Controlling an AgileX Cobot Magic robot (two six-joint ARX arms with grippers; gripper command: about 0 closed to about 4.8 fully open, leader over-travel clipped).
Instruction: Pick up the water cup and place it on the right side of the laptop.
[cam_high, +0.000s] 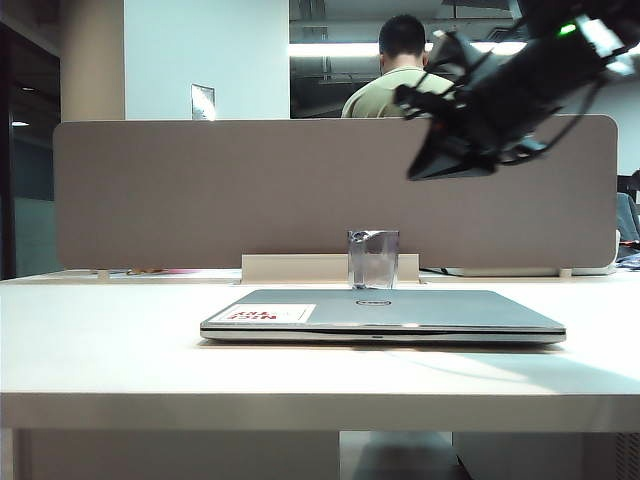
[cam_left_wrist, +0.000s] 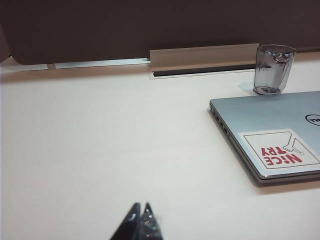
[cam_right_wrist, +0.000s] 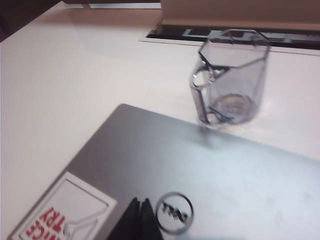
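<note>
Upright water cup just beyond laptop, ahead of nearer right pincer, pressed together, empty; left pincer likewise, farther off.

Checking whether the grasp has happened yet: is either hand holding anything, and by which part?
Nothing is held. The right hand hangs shut above the laptop, short of the water cup; the left hand is shut over bare table.

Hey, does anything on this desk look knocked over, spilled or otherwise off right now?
Nothing stands out. The water cup stands upright and looks empty, just behind the closed laptop, with no spill on the table. The right tool hangs shut above the lid; the left tool is shut too.
</note>
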